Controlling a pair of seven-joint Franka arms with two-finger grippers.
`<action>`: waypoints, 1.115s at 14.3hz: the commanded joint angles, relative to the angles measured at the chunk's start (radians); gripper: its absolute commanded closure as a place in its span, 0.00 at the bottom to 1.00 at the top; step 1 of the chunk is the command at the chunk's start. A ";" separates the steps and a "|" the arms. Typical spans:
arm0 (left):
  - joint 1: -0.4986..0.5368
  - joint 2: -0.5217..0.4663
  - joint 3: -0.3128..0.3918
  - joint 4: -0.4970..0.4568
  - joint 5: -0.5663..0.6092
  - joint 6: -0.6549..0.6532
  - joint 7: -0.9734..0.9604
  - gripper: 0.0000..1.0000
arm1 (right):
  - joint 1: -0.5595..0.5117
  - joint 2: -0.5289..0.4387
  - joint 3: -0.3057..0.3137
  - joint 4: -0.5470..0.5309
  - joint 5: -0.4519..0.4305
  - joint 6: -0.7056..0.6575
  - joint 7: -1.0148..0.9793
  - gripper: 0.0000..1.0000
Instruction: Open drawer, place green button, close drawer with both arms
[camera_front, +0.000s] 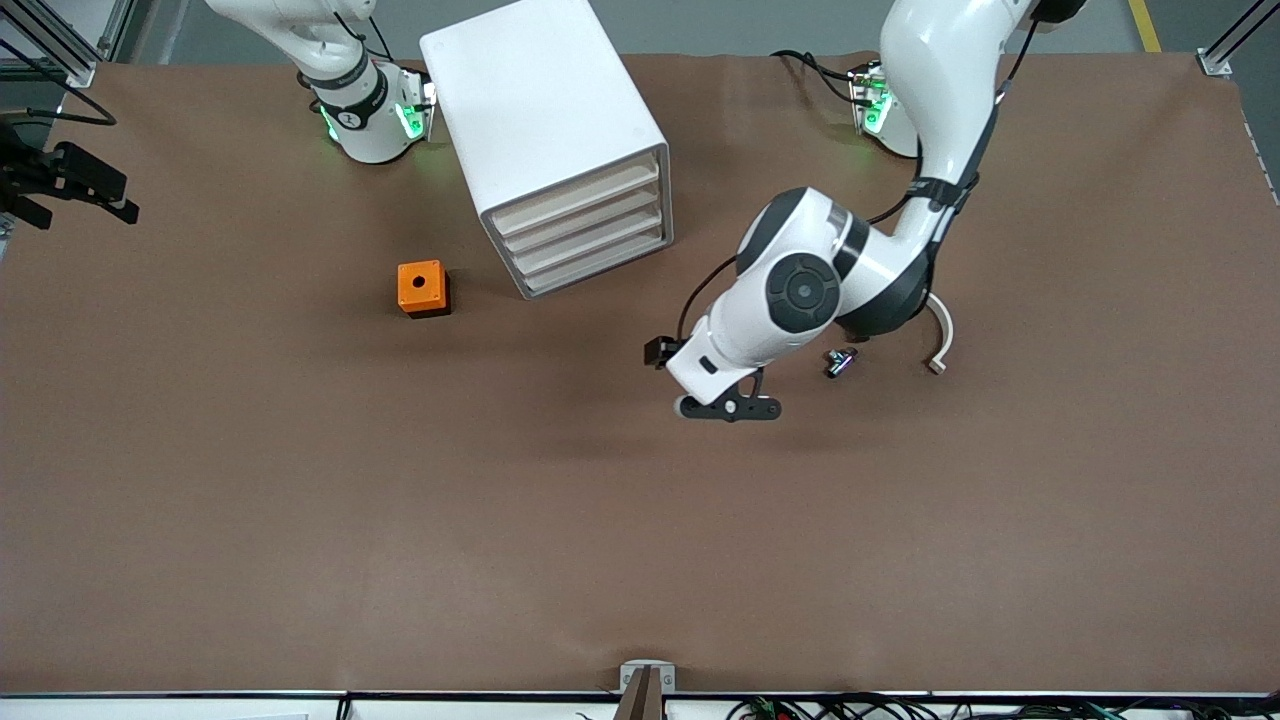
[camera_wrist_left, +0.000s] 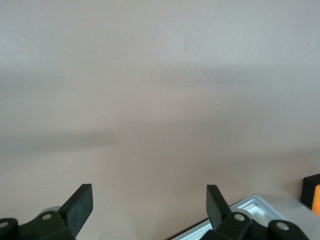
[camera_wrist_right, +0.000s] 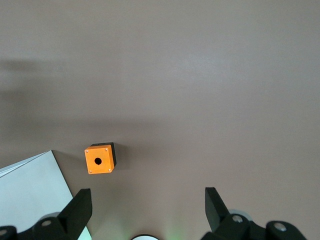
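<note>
Cabinet (camera_front: 560, 140): white, four drawers, all shut; the drawer (camera_front: 590, 262) to be opened was not yet pulled.

Button (camera_front: 840, 362): lay on the brown surface (camera_front: 300, 500), beside the left arm's elbow, toward the left arm's end, well apart from the cabinet.

Orange box (camera_front: 423, 288): beside the cabinet, toward the right arm's end.

Left tool (camera_front: 730, 408): fingers apart, empty, over bare surface between cabinet and button.

Right tool (camera_wrist_right: 145, 212): fingers apart, empty, high over the surface toward the right arm's end, well apart from the orange box; arm waited.

Progress: nothing done; opening, placing and closing all remained.
</note>
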 joint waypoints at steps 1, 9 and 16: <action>0.066 -0.169 -0.011 -0.187 0.016 -0.013 0.112 0.00 | -0.006 -0.015 0.007 -0.006 0.011 0.004 0.009 0.00; 0.345 -0.401 -0.013 -0.260 0.018 -0.263 0.568 0.00 | 0.001 -0.015 0.007 -0.010 0.011 -0.005 0.006 0.00; 0.580 -0.557 -0.007 -0.279 0.027 -0.386 0.762 0.00 | 0.001 -0.015 0.007 -0.010 0.011 0.004 0.001 0.00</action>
